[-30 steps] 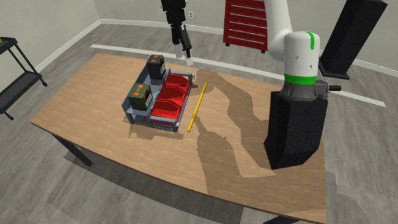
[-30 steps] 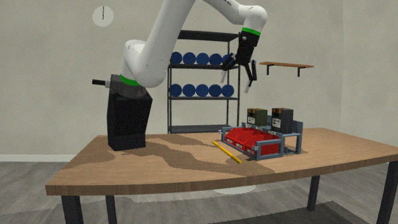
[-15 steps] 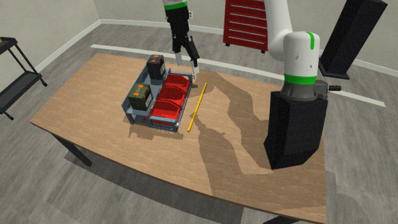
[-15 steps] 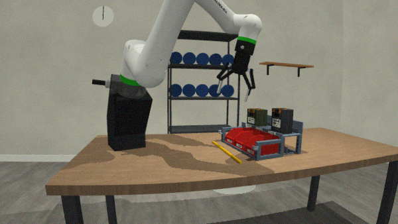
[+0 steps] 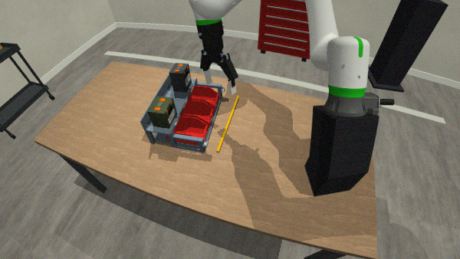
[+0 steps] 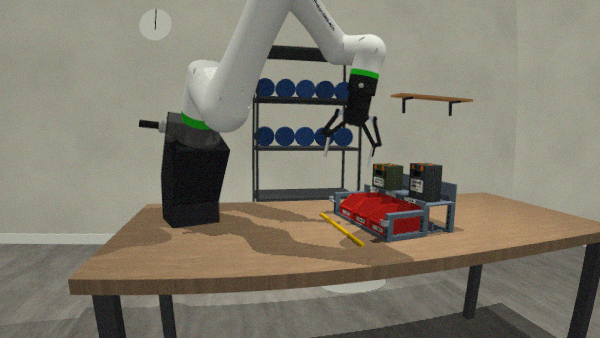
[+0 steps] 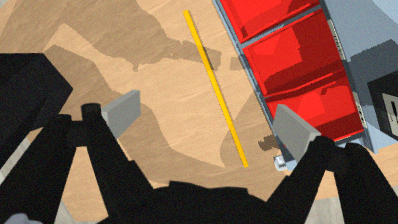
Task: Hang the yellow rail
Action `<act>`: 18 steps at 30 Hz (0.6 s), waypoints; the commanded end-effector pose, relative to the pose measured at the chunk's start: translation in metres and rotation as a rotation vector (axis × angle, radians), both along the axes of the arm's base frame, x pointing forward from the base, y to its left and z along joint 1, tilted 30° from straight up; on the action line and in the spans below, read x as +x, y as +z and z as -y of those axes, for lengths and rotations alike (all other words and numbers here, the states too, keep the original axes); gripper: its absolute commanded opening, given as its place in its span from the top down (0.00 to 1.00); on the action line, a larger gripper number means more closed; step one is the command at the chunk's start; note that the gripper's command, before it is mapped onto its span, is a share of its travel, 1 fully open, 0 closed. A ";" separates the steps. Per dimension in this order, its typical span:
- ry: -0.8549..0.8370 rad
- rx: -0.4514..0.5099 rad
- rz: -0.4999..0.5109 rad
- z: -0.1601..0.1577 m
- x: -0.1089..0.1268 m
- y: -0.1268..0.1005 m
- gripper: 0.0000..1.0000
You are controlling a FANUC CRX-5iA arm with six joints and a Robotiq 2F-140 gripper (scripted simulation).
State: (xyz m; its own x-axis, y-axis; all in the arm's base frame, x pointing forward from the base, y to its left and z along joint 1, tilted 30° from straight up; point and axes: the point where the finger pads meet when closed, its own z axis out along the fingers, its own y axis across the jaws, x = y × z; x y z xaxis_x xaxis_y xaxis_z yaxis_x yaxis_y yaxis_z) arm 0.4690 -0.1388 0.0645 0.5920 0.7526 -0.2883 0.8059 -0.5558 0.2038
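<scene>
I am working in a room where plain beige walls [image 6: 75, 165] are meeting a grey plank floor [image 5: 57, 230] along a white baseboard [image 5: 77, 50]. A white stripe [image 5: 276, 78] is running across the floor at my 3 o'clock. A round wall clock [image 6: 155, 24] is hanging high, and below it to my 9 o'clock a dark shelf unit [image 6: 256, 150] is carrying 2 rows of blue discs [image 6: 285, 136]. A small wooden wall shelf [image 6: 431, 98] is sitting further along at 10 o'clock. A red drawer cabinet [image 5: 285, 27] is standing by the wall, and a black cart [image 5: 28, 90] is waiting at 12 o'clock.
</scene>
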 end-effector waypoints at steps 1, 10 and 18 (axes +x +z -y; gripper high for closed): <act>0.001 -0.001 0.002 0.000 0.000 0.000 0.00; 0.188 -0.064 -0.031 0.029 -0.006 -0.041 0.00; 0.188 -0.064 -0.031 0.029 -0.006 -0.041 0.00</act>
